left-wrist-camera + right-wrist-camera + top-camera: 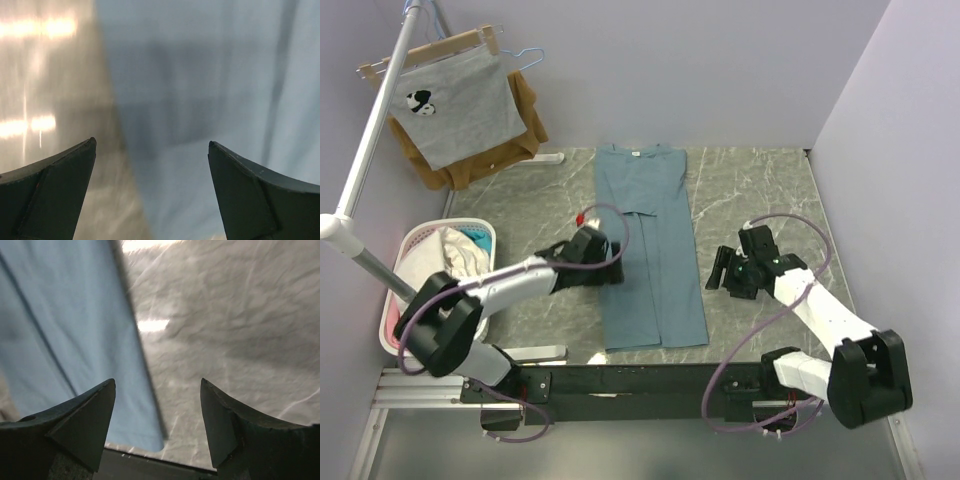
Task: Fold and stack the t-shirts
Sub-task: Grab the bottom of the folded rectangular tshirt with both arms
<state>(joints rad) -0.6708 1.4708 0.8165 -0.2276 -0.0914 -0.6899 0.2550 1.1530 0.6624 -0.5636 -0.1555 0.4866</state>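
Tee (650, 260), teal, folded lengthwise into long strip, flat on table (760, 190). L claw (612, 262): jaws wide apart, empty, over tee's left edge, cloth spreading off to its right. R claw (718, 272): jaws apart, empty, over bare table, tee just to its left.

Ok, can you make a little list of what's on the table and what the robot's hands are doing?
t-shirt: teal-blue, folded into a long strip, flat on the table, collar at the far end
left gripper: open, empty, at the shirt's left edge
right gripper: open, empty, beside the shirt's right edge
basket: far left, clothes inside
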